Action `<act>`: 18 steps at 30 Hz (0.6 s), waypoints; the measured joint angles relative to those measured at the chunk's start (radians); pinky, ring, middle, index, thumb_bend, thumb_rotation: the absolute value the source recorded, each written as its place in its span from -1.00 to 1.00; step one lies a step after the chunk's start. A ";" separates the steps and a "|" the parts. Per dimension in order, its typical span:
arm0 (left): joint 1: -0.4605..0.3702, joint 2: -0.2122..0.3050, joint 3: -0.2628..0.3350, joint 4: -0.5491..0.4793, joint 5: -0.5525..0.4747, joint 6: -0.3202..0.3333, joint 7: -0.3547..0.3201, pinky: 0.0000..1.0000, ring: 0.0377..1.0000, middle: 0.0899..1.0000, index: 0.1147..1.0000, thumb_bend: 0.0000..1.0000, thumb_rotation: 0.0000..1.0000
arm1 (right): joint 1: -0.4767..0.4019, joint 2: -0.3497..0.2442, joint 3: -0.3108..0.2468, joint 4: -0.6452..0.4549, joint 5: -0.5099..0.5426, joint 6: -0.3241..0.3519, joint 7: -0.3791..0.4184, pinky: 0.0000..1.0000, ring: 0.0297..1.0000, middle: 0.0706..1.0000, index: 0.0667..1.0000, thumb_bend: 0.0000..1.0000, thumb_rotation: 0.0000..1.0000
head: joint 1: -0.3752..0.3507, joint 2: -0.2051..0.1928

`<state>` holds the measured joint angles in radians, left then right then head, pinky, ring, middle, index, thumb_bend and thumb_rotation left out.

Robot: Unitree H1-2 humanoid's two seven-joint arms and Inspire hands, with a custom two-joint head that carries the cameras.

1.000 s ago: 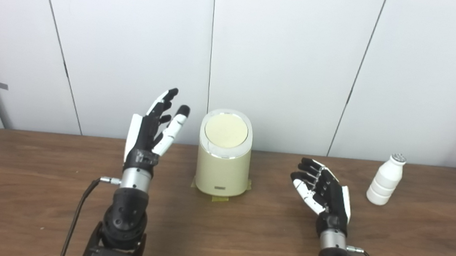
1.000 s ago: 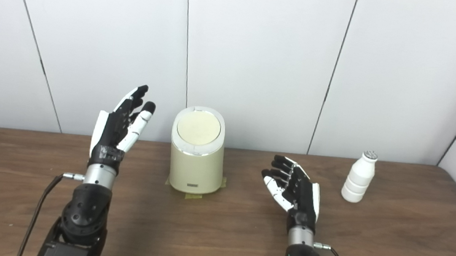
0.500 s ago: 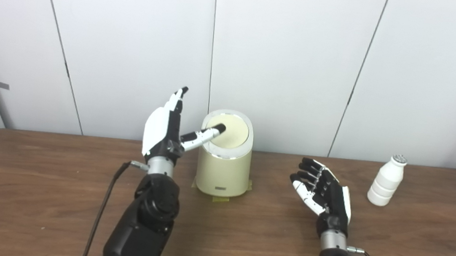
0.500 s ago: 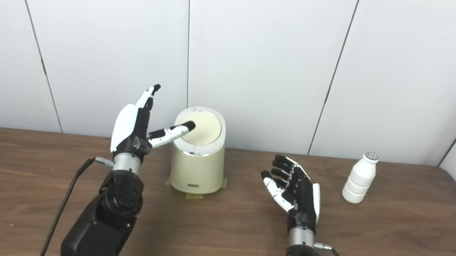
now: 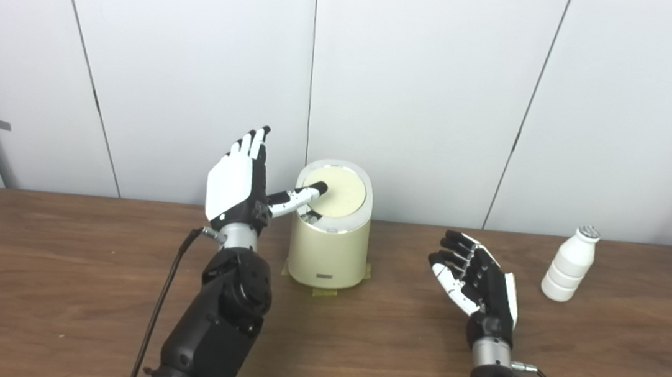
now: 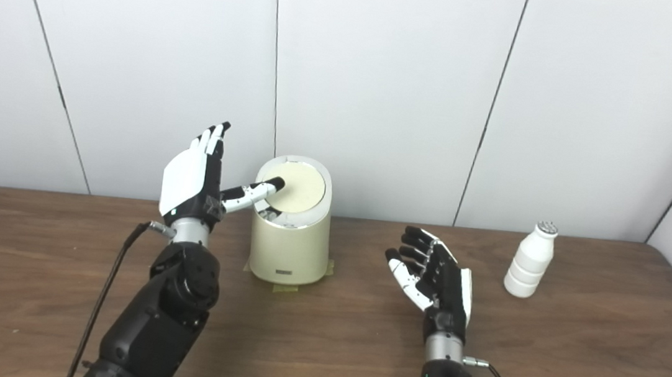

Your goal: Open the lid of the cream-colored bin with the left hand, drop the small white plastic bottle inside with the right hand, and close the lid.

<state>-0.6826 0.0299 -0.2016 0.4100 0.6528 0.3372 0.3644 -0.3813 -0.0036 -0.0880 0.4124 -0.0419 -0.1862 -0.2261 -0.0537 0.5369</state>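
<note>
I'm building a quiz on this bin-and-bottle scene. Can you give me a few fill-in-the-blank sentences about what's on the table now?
1. The left hand has its thumb on the bin's ____.
2. The small white bottle stands upright on the table, to the ____ of the cream-colored bin.
3. The right hand is open and holds ____.

Missing words: lid; right; nothing

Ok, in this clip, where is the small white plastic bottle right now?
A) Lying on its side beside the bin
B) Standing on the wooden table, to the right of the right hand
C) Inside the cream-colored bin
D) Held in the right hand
B: the small white plastic bottle stands upright on the wooden table, apart from the open, empty right hand.
</note>
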 measured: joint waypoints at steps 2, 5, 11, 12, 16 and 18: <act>-0.001 0.000 -0.003 0.002 0.002 0.003 0.001 1.00 1.00 1.00 1.00 0.84 0.01 | 0.000 0.000 0.001 0.000 -0.002 0.000 0.000 0.25 0.37 0.38 0.34 -0.47 -0.53 | -0.002 0.002; -0.007 0.000 -0.005 0.015 0.003 0.009 0.002 1.00 1.00 1.00 1.00 0.84 0.09 | 0.001 -0.001 0.003 -0.001 -0.003 -0.002 0.000 0.25 0.37 0.38 0.33 -0.47 -0.52 | -0.002 0.002; -0.024 -0.003 -0.012 0.016 0.003 0.016 0.002 1.00 1.00 1.00 1.00 0.83 0.18 | 0.002 0.000 0.002 -0.004 -0.005 -0.002 0.000 0.25 0.37 0.37 0.33 -0.45 -0.55 | -0.003 0.000; -0.028 -0.004 -0.012 0.017 0.003 0.017 0.002 1.00 1.00 1.00 1.00 0.85 0.14 | 0.002 0.000 0.001 -0.004 -0.003 -0.002 0.000 0.25 0.37 0.37 0.32 -0.45 -0.56 | -0.003 0.002; -0.036 -0.011 -0.015 0.034 0.002 0.017 0.003 1.00 1.00 1.00 1.00 0.89 0.08 | 0.002 0.000 0.001 -0.004 0.001 -0.002 0.000 0.26 0.37 0.37 0.32 -0.45 -0.56 | -0.005 0.002; -0.036 -0.012 -0.020 0.043 0.002 0.017 0.003 1.00 1.00 1.00 1.00 0.90 0.05 | 0.002 0.000 0.001 -0.004 0.001 -0.002 0.000 0.25 0.36 0.37 0.32 -0.46 -0.55 | -0.006 0.002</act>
<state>-0.7189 0.0175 -0.2221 0.4526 0.6553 0.3541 0.3678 -0.3793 -0.0031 -0.0868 0.4087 -0.0408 -0.1879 -0.2261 -0.0598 0.5384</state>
